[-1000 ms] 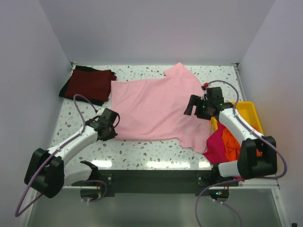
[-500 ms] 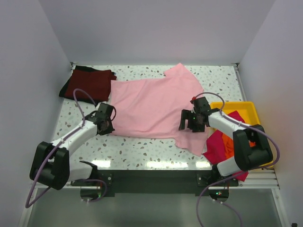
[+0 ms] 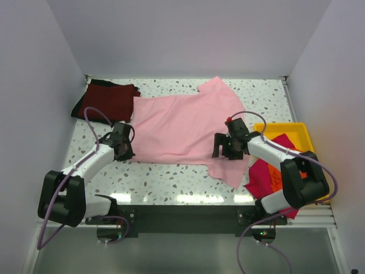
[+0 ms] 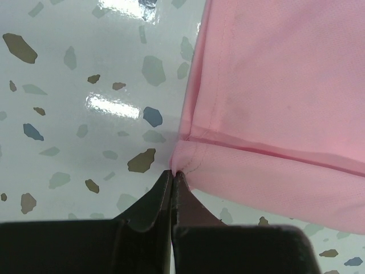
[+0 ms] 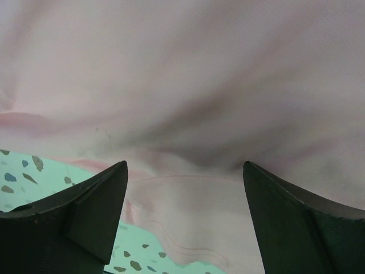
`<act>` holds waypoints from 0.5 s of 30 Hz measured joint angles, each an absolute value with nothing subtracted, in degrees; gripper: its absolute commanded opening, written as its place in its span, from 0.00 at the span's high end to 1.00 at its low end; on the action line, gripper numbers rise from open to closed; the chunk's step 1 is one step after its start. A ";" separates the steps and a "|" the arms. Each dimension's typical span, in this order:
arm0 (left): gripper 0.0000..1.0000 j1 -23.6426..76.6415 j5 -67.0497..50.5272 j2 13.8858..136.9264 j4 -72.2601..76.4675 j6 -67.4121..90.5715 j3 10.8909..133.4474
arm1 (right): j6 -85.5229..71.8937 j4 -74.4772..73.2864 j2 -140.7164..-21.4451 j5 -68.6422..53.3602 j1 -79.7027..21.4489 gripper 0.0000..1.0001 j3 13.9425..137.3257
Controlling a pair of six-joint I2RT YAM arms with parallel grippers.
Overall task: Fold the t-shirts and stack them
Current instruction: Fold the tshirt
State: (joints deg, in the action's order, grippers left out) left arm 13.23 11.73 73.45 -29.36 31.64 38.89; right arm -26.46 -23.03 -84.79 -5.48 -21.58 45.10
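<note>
Your left fingers are staying closed on the near left hem corner of the pale pink cotton t-shirt and have been pulling it slightly left, so it is lying flatter on the speckled counter. Your right fingers, wide open, have been coming down over its near right part, with the arm reaching inward.
</note>
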 measured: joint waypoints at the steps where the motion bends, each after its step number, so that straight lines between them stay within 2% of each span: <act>1: 1.00 13.19 11.68 73.43 -29.36 31.64 38.92 | -26.76 -23.77 -84.03 -5.02 -22.15 0.15 45.10; 8: 1.00 13.15 10.68 72.93 -28.91 31.20 38.89 | -29.91 -32.69 -66.48 1.34 -24.27 0.16 44.14; 10: 1.00 13.15 10.26 72.73 -28.56 30.81 38.92 | -31.46 -35.11 -60.51 3.36 -24.27 0.19 41.95; 13: 1.00 13.15 9.19 72.40 -27.83 30.61 38.89 | -34.28 -39.42 -56.25 4.01 -24.27 0.30 38.00; 15: 1.00 13.15 8.56 72.16 -27.53 30.41 38.92 | -36.56 -41.74 -56.16 3.97 -24.32 0.32 35.55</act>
State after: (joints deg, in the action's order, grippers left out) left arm 13.15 8.56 72.16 -27.53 30.41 38.92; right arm -36.56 -41.74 -56.16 3.97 -24.32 35.55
